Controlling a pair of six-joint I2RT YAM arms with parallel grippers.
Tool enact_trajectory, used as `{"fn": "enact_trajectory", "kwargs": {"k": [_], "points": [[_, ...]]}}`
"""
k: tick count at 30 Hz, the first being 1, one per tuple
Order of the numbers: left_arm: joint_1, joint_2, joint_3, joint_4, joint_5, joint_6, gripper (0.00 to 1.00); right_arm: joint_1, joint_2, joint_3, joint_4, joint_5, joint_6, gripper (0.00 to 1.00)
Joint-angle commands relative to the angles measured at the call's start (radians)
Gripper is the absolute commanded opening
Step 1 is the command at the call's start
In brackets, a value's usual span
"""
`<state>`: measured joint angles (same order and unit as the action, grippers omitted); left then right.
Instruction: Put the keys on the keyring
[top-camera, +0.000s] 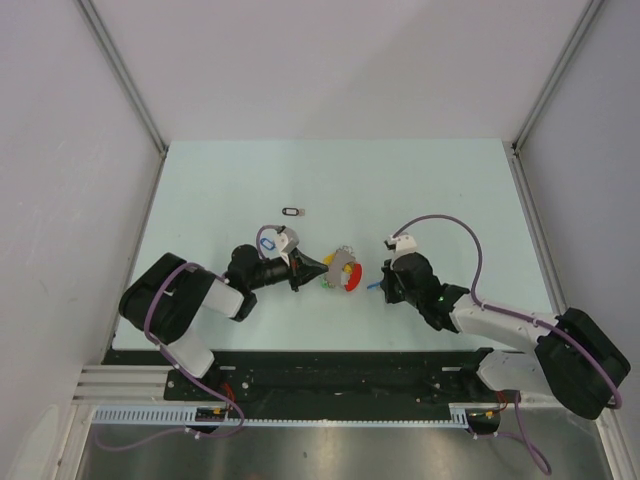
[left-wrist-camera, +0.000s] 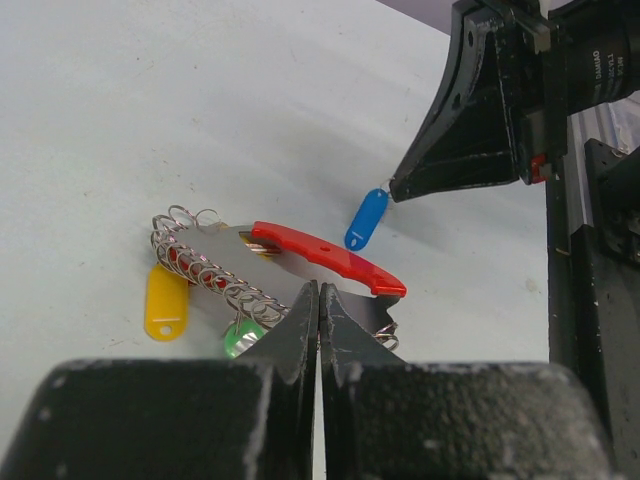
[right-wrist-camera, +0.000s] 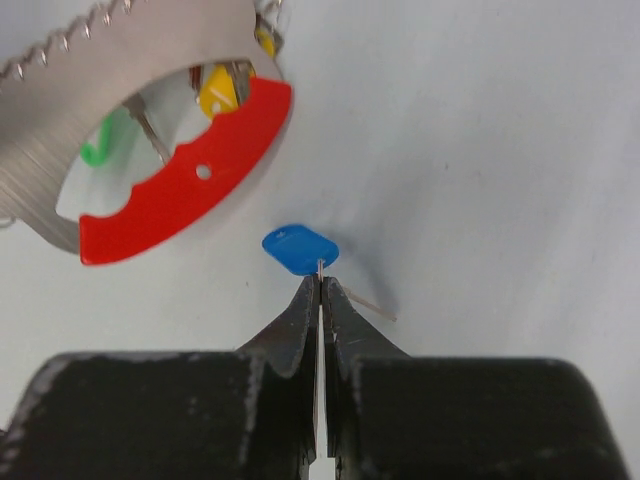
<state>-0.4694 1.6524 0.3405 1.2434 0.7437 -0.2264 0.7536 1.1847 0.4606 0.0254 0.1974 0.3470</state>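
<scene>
While the left fingers (left-wrist-camera: 298, 325) pinch shut on the silver metal keyring with red curved band (left-wrist-camera: 320, 252) at the tabletop (top-camera: 230, 180) middle, the right fingers (right-wrist-camera: 296, 318) clamp the small blue-tagged silver key (right-wrist-camera: 300, 250) just beside it.

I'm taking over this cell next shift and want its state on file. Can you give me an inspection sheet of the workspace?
Surface: pale table, flat, no spills seen.
Job's things: keyring with red band and yellow and green tags, mid-table; blue-tagged key beside it, not yet on; black-tagged key lying alone farther back.
Clutter: nothing seen.
Grippers: left gripper shut on the keyring's metal band; right gripper shut on the blue-tagged key.
Cables: purple cables looped along both arms, off the job's things.
Surroundings: grey walls on three sides; black rail at the near edge.
</scene>
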Motion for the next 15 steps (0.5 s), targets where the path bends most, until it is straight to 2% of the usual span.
{"fn": "enact_trajectory", "kwargs": {"k": [1, 4, 7, 15], "points": [[0.005, -0.036, -0.008, 0.034, 0.008, 0.018, 0.00, -0.020, 0.012, -0.029, 0.218, 0.031, -0.068, 0.00], [0.005, -0.040, -0.011, 0.036, 0.006, 0.018, 0.01, -0.023, -0.011, -0.042, 0.255, 0.036, -0.080, 0.00], [0.005, -0.043, -0.011, 0.036, 0.008, 0.019, 0.00, -0.025, -0.082, -0.043, 0.190, 0.021, -0.068, 0.00], [0.005, -0.029, -0.011, 0.060, 0.008, 0.010, 0.00, 0.023, -0.315, -0.040, -0.117, -0.077, 0.009, 0.00]]}}
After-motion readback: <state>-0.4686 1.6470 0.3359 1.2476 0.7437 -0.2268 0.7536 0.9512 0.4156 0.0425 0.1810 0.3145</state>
